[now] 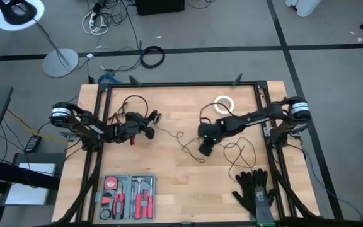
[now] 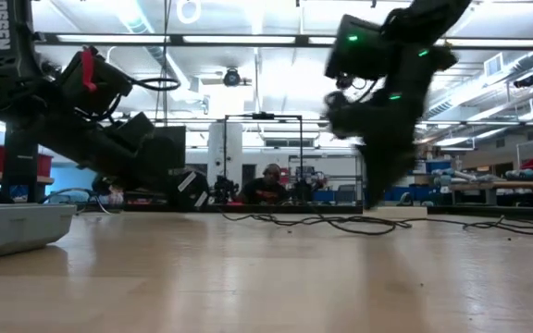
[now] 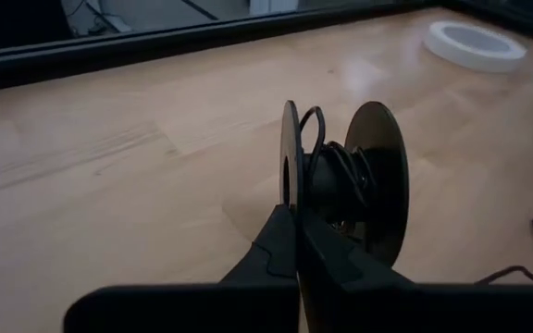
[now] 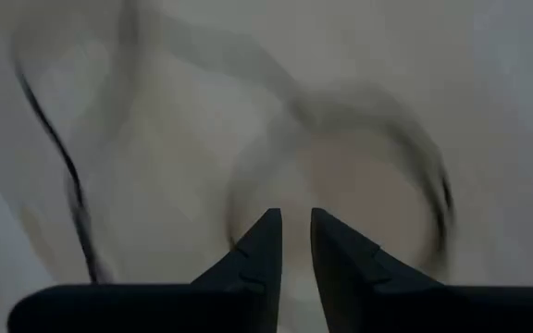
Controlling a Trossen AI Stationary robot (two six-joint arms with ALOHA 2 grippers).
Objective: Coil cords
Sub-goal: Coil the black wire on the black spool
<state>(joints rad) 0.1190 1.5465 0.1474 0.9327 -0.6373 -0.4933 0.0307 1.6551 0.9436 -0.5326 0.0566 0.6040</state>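
The thin black cord lies in loose loops on the table's middle and right, and runs left to a round black puck. The puck is a small spool with two discs and has cord wound between them. My left gripper reaches in from the table's left and is shut on the puck. My right gripper points down over the cord loops. Its fingers stand a narrow gap apart with nothing between them. It also shows low over the table in the low view. My left gripper pinches the rim of the puck's nearer disc between its two fingers. The fingers come about level from the table's left. The puck stands on edge with its axle level, and cord trails off it toward the table's right. Whether it is clear of the table I cannot tell.
A white tape ring lies at the far right of the table. A tool tray sits at the near left and black gloves at the near right. A black frame edges the tabletop.
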